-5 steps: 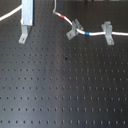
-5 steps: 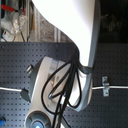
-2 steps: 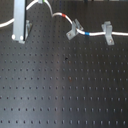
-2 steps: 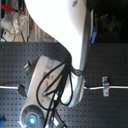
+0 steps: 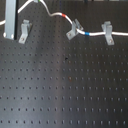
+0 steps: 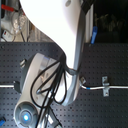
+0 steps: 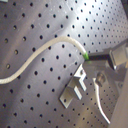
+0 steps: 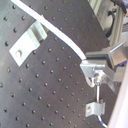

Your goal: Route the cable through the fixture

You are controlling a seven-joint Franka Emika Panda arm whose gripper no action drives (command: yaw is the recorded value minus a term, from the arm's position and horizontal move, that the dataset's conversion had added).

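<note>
White cable [image 5: 55, 15] strung across the top of the first exterior view, red band near upper centre, passing two clips at upper right. Slim grey fixture [image 5: 23, 31] at upper left, just beside the hand [image 5: 11, 30]. Hand clenched on the cable in the first wrist view. Black perforated table [image 5: 65, 85] below.

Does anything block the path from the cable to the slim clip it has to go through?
Nothing visible does. Only bare dark perforated board lies between the long white cable, held in the fingers, and the slim light-grey metal clip.
</note>
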